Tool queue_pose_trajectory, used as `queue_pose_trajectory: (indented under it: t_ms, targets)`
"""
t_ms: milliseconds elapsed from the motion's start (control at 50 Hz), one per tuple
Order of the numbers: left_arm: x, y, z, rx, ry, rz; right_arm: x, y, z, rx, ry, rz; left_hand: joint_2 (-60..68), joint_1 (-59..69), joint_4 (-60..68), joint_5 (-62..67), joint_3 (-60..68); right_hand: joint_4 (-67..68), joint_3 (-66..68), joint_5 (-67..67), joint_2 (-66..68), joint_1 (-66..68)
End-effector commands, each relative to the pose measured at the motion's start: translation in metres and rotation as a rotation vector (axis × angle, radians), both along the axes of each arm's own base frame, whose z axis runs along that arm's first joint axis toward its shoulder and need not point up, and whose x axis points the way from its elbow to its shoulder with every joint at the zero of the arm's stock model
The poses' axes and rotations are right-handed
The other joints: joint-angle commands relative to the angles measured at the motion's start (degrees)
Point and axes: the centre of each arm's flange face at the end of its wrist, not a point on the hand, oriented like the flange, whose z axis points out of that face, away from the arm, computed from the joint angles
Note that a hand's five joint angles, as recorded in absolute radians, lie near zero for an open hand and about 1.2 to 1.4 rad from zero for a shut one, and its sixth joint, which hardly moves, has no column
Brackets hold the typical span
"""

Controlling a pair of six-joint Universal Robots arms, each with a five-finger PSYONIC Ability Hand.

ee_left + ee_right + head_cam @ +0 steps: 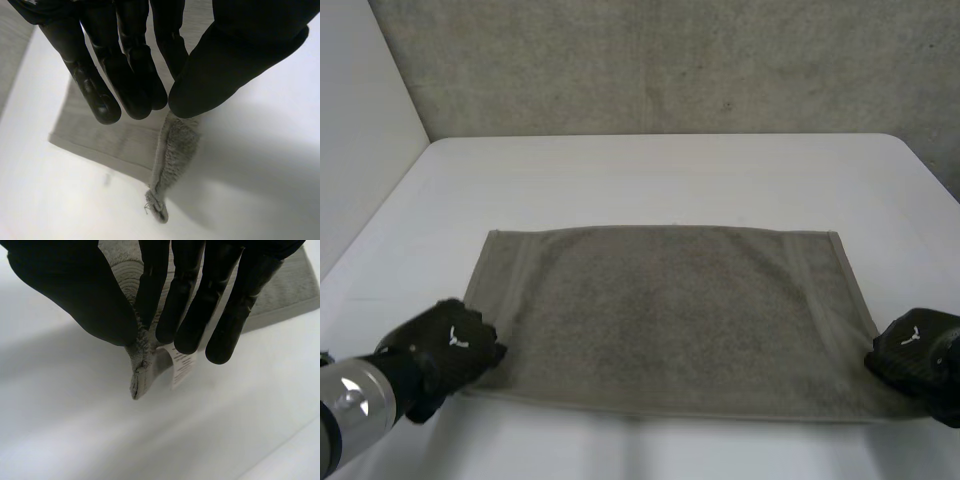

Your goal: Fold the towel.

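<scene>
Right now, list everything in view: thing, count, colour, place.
towel: one, grey-green, spread flat on the table, its two near corners pinched up
label: one, white, hanging at the towel corner that the right hand holds
table: one, white, under the towel
wall: one, grey, behind the table's far edge
left arm: one, grey, near the table's near left corner
left hand: one, black, pinching the towel's near left corner
right hand: one, black, pinching the towel's near right corner
</scene>
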Motion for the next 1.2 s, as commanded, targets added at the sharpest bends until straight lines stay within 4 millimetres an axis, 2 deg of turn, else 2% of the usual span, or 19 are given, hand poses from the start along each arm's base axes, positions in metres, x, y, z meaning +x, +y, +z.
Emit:
queue_pose_trajectory:
  t_ms: [20, 100, 180, 220, 280, 320, 400, 500, 580, 760, 1000, 1040, 1060, 1080, 1100, 1120, 1160, 1180, 1200]
  targets:
    - [-0.020, -0.064, -0.012, -0.153, 0.056, -0.030, -0.001, -0.042, -0.002, -0.080, -0.030, -0.052, 10.3, 13.1, 10.3, 11.1, 10.4, 11.7, 12.2, 14.0, 12.7, 25.1]
    - [-0.031, -0.092, -0.017, -0.191, 0.076, -0.040, 0.007, -0.083, -0.009, -0.103, -0.089, -0.120, 10.3, 13.1, 10.3, 11.1, 10.4, 11.7, 12.2, 14.0, 12.7, 25.1]
    - [-0.050, -0.134, -0.026, -0.235, 0.107, -0.051, 0.024, -0.106, -0.009, -0.157, -0.095, -0.121, 10.3, 13.1, 10.3, 11.1, 10.4, 11.7, 12.2, 14.0, 12.7, 25.1]
    - [-0.054, -0.147, -0.028, -0.246, 0.120, -0.048, 0.036, -0.134, -0.018, -0.214, -0.071, -0.145, 10.3, 13.1, 10.3, 11.1, 10.4, 11.7, 12.2, 14.0, 12.7, 25.1]
    - [-0.063, -0.172, -0.032, -0.274, 0.160, -0.035, 0.041, -0.148, -0.021, -0.254, -0.068, -0.153, 10.3, 13.1, 10.3, 11.1, 10.4, 11.7, 12.2, 14.0, 12.7, 25.1]
    - [-0.067, -0.184, -0.032, -0.292, 0.183, -0.030, 0.048, -0.171, -0.031, -0.314, -0.074, -0.162, 10.3, 13.1, 10.3, 11.1, 10.4, 11.7, 12.2, 14.0, 12.7, 25.1]
    - [-0.076, -0.215, -0.035, -0.333, 0.247, -0.009, 0.057, -0.189, -0.048, -0.359, -0.086, -0.152, 10.3, 13.1, 10.3, 11.1, 10.4, 11.7, 12.2, 14.0, 12.7, 25.1]
    - [-0.083, -0.237, -0.045, -0.352, 0.268, 0.000, 0.070, -0.208, -0.063, -0.439, -0.102, -0.136, 10.3, 13.1, 10.3, 11.1, 10.4, 11.7, 12.2, 14.0, 12.7, 25.1]
    - [-0.088, -0.246, -0.051, -0.367, 0.273, -0.001, 0.074, -0.224, -0.070, -0.522, -0.118, -0.148, 10.3, 13.1, 10.3, 11.1, 10.4, 11.7, 12.2, 14.0, 12.7, 25.1]
    - [-0.089, -0.262, -0.066, -0.391, 0.262, 0.039, 0.085, -0.245, -0.060, -0.717, -0.201, -0.141, 10.3, 13.1, 10.3, 11.1, 10.4, 11.7, 12.2, 14.0, 12.7, 25.1]
    - [-0.089, -0.266, -0.078, -0.384, 0.274, 0.052, 0.092, -0.250, -0.069, -0.740, -0.248, -0.098, 10.3, 13.1, 10.3, 11.1, 10.4, 11.7, 12.2, 14.0, 12.7, 25.1]
    - [-0.090, -0.266, -0.079, -0.380, 0.288, 0.055, 0.093, -0.249, -0.072, -0.733, -0.249, -0.094, 10.3, 13.1, 10.3, 11.1, 10.4, 7.1, 7.5, 9.3, 8.0, 20.4]
    - [-0.090, -0.266, -0.079, -0.380, 0.288, 0.055, 0.094, -0.248, -0.075, -0.726, -0.247, -0.092, 10.3, 13.1, 10.3, 11.1, 10.4, -23.7, -23.3, -21.5, -22.8, -10.4]
    - [-0.090, -0.266, -0.079, -0.383, 0.291, 0.057, 0.096, -0.247, -0.078, -0.718, -0.245, -0.091, -6.4, -3.5, -6.4, -5.5, -6.3, -53.0, -52.6, -50.8, -52.1, -39.7]
    - [-0.090, -0.266, -0.077, -0.388, 0.294, 0.059, 0.096, -0.247, -0.078, -0.718, -0.245, -0.091, -20.7, -17.8, -20.7, -19.8, -20.6, -53.3, -52.9, -51.1, -52.4, -40.0]
    - [-0.090, -0.266, -0.077, -0.388, 0.294, 0.059, 0.096, -0.247, -0.077, -0.720, -0.246, -0.095, -20.8, -18.0, -20.8, -20.0, -20.7, -58.3, -57.8, -56.0, -57.3, -44.9]
    - [-0.091, -0.265, -0.068, -0.403, 0.301, 0.059, 0.097, -0.245, -0.072, -0.727, -0.253, -0.092, -42.2, -39.4, -42.2, -41.4, -42.1, -58.3, -57.8, -56.0, -57.3, -44.9]
    - [-0.091, -0.265, -0.068, -0.403, 0.301, 0.059, 0.099, -0.244, -0.063, -0.739, -0.275, -0.098, -42.4, -39.5, -42.4, -41.5, -42.3, -58.3, -57.8, -56.0, -57.3, -44.9]
    - [-0.093, -0.262, -0.058, -0.414, 0.317, 0.055, 0.099, -0.244, -0.063, -0.739, -0.275, -0.098, -57.0, -54.2, -57.0, -56.2, -56.9, -58.3, -57.8, -56.0, -57.3, -44.9]
